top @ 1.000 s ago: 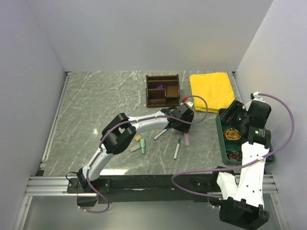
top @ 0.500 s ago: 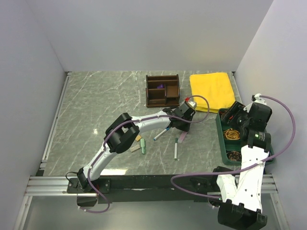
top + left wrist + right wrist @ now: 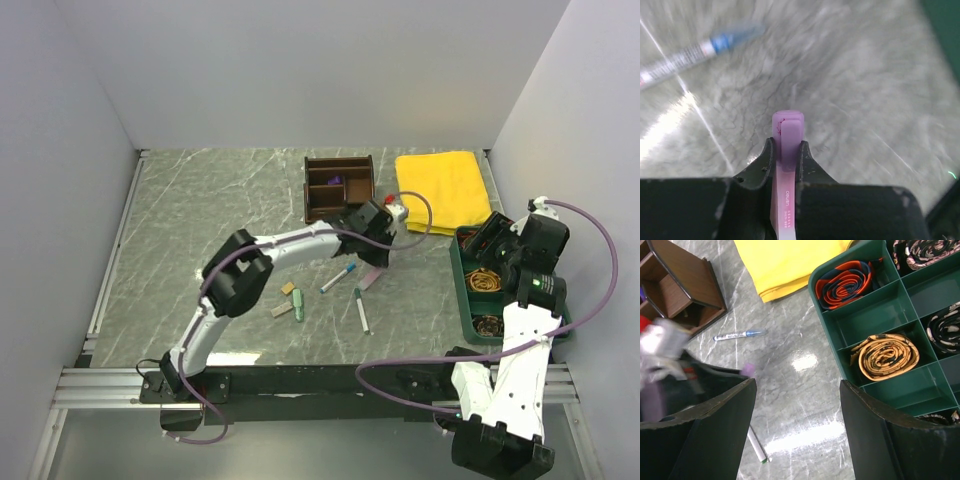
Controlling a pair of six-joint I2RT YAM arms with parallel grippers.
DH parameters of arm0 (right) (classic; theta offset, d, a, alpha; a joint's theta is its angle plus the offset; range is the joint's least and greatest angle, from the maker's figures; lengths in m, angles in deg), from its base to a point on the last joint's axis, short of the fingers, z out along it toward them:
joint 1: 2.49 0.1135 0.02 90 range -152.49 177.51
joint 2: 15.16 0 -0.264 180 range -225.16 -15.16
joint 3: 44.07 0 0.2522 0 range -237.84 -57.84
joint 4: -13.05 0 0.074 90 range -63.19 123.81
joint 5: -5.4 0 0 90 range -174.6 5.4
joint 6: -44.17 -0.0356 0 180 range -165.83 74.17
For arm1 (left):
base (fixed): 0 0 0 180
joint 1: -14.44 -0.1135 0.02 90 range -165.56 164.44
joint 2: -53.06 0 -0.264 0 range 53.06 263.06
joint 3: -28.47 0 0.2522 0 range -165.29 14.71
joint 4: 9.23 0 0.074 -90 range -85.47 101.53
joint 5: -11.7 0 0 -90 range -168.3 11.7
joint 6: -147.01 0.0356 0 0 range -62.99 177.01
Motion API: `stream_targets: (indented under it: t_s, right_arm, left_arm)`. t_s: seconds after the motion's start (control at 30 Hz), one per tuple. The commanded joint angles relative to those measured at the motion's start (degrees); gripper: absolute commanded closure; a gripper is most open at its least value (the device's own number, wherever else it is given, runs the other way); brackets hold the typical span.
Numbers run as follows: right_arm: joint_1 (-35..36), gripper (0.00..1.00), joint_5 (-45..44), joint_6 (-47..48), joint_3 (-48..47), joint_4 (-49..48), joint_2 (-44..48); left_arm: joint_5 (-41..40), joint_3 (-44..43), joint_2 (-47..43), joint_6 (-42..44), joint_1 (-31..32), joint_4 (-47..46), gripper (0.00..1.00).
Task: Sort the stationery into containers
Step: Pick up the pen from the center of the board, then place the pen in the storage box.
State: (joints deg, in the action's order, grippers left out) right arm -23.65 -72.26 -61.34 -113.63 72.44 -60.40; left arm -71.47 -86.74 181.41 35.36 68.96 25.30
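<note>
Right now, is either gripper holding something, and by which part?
The left gripper pinches the pink highlighter by its sides, one end poking past the fingertips. The right gripper is open, empty.

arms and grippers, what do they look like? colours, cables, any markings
The left arm and right arm have white links, bulky black joints and black bases. A purple cable loops loosely along each. The right arm shows a small green light near its wrist. Both grippers have broad matte black fingers. No markings are legible.
</note>
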Motion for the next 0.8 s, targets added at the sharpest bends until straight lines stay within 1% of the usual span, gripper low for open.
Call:
stream_targets:
  t_s: [0.0, 0.1, 0.13, 0.17, 0.2, 0.23, 0.27, 0.3, 0.33, 0.37, 0.43, 0.47, 0.57, 0.6, 0.63, 0.77]
  right_arm:
    - [-0.45, 0.25, -0.47, 0.92, -2.83, 0.51, -0.29]
    - [-0.45, 0.25, 0.23, 2.15, -3.71, 0.78, -0.64]
    - [-0.45, 0.25, 0.32, 2.5, -3.71, 0.61, -0.73]
    - [-0.45, 0.25, 0.67, 2.76, -3.71, 0.34, -0.65]
    - [-0.45, 0.25, 0.67, 2.94, -3.54, -0.44, -0.56]
    - [-0.37, 0.25, 0.41, 2.5, -3.62, -0.89, -0.47]
    - [-0.36, 0.25, 0.32, 1.98, -3.62, -1.24, -0.64]
    - [-0.45, 0.25, 1.19, 1.62, -3.71, -1.94, -0.99]
    - [-0.45, 0.25, 1.63, 1.01, -3.71, -2.47, -1.35]
    - [-0.45, 0.26, 2.16, 0.57, -3.54, -3.08, -1.7]
    - [-0.45, 0.26, 2.43, -0.83, -3.1, -5.1, -3.28]
    - [-0.37, 0.26, 2.43, -1.28, -3.1, -5.72, -3.98]
    - [-0.54, 0.26, 2.51, -2.25, -3.62, -8.0, -6.35]
    - [-0.54, 0.26, 2.69, -1.99, -3.89, -8.62, -7.14]
    - [-0.54, 0.26, 2.43, -1.63, -3.97, -8.71, -7.67]
    - [-0.54, 0.26, 2.16, -1.02, -5.12, -8.97, -10.4]
  left_arm:
    - [12.22, -1.3, -11.27, 7.32, -2.93, -4.68, 0.99]
    - [16.45, 1.33, -16.89, 9.25, -4.68, -6.79, 0.99]
    - [16.46, 2.99, -20.82, 11.26, -5.65, -10.54, 0.99]
    - [16.03, 8.23, -22.95, 12.32, -6.26, -13.54, 0.99]
    - [16.2, 11.59, -25.15, 13.46, -7.05, -17.14, 0.99]
    - [16.28, 15.19, -29.09, 15.04, -8.89, -27.87, 0.99]
    - [17.07, 21.75, -30.52, 15.49, -10.04, -32.85, 0.99]
    - [17.86, 23.99, -31.32, 15.84, -11.09, -37.6, 0.99]
    - [21.26, 25.24, -31.06, 16.98, -13.28, -40.69, 0.99]
    - [25.12, 26.12, -30.19, 18.38, -14.52, -45.77, 0.99]
    - [36.19, 25.95, -26.34, 20.15, -18.2, -50.2, 0.99]
    - [37.02, 25.52, -25.18, 19.46, -19.09, -55.18, 0.99]
    - [40.71, 22.89, -20.35, 18.22, -22.61, -62.24, 0.99]
    - [41.68, 21.22, -18.95, 18.74, -23.31, -61.39, 0.99]
    - [43.86, 17.03, -15.97, 19.01, -24.63, -60.25, 0.99]
    - [47.21, 9.62, -9.45, 19.97, -27.71, -58.75, 0.99]
